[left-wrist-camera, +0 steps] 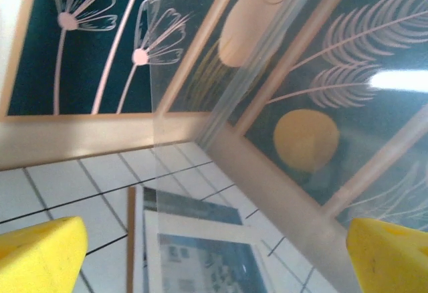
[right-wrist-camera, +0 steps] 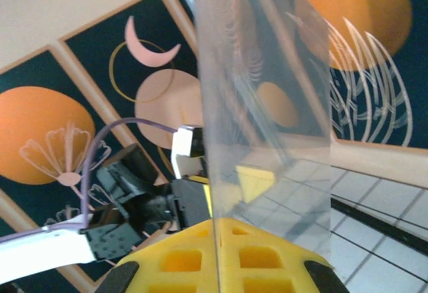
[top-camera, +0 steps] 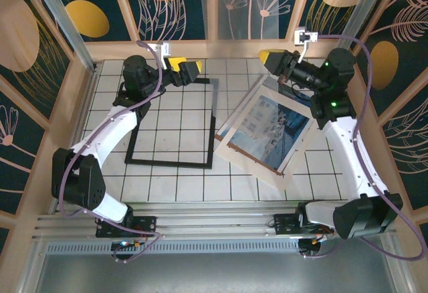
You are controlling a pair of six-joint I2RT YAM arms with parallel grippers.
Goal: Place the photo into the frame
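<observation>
The black frame [top-camera: 167, 164] lies flat on the tiled floor, left of centre. My left gripper [top-camera: 186, 72] hovers over its far edge, open, its yellow fingertips [left-wrist-camera: 40, 256] wide apart with nothing between them. The blue-toned photo [top-camera: 277, 126] of pale buildings lies at the right under a cream mat, on a brown backing board; in the left wrist view the photo [left-wrist-camera: 200, 263] sits low in the middle. My right gripper [top-camera: 273, 59] is shut on the lower edge of a clear sheet [top-camera: 251, 12], which stands upright from the yellow fingers [right-wrist-camera: 281, 259].
Wooden rails and patterned panels [top-camera: 80, 12] wall in the tiled floor on three sides. The brown backing board [left-wrist-camera: 131, 239] sticks out past the mat's edge. The upright clear sheet [left-wrist-camera: 194, 72] stands between the two grippers at the back.
</observation>
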